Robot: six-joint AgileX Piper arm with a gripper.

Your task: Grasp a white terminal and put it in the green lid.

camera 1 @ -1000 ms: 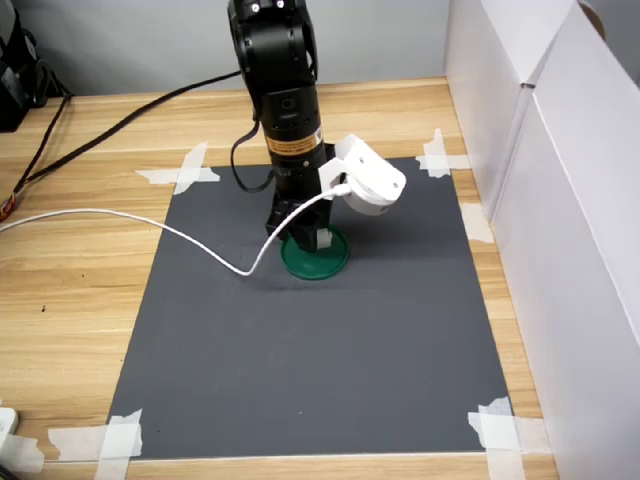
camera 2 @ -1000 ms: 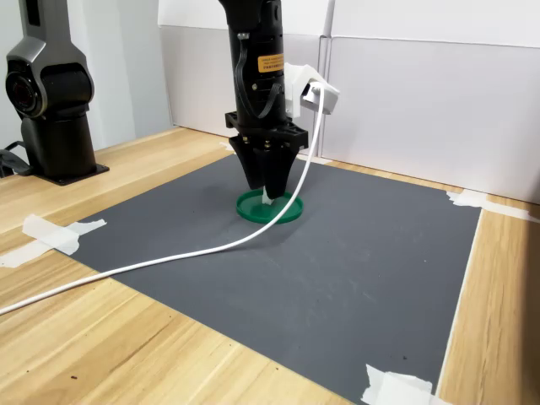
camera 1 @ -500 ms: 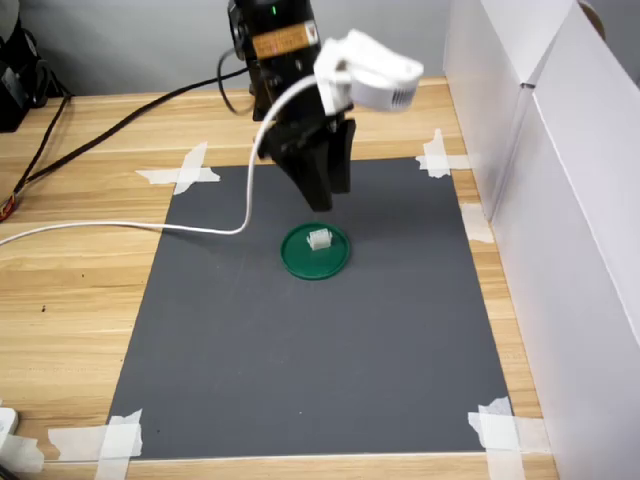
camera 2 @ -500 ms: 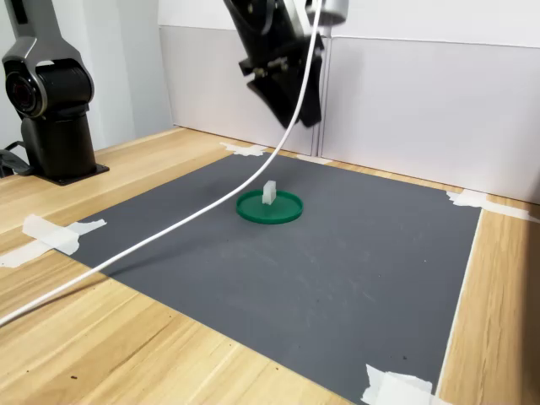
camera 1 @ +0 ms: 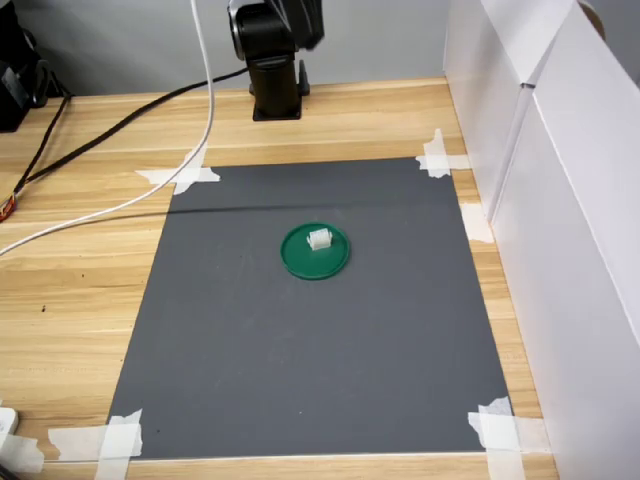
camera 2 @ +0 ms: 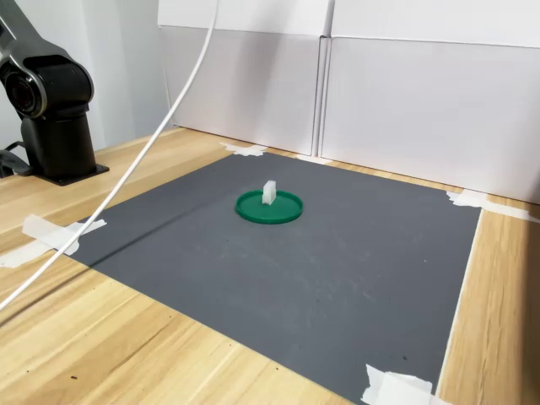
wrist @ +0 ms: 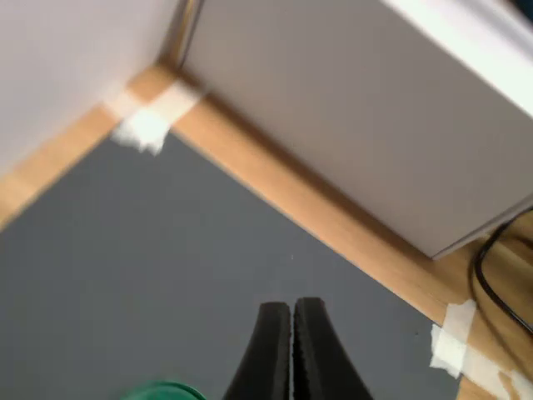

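The gripper (wrist: 291,312), high above the mat, has its black fingers pressed together on nothing. A second ago it stood over the green lid (camera 1: 316,251); now it has lifted clear. The white terminal (camera 1: 319,238) stands upright in the lid toward twelve o'clock in the first exterior view, so the placing looks done.

Green lid (camera 1: 316,262): dark green, plain. White terminal (camera 1: 320,239): white, slightly translucent. Mat (camera 1: 300,350): dark grey, plain. Tabletop (camera 1: 70,290): light wood with grain lines. Tape strips (camera 1: 122,438): white. Cable (camera 2: 126,181): white. Second cable (camera 1: 120,123): black. Fingers (wrist: 275,354): black. Boxes (camera 2: 422,110): white. Arm base (camera 2: 51,110): black.
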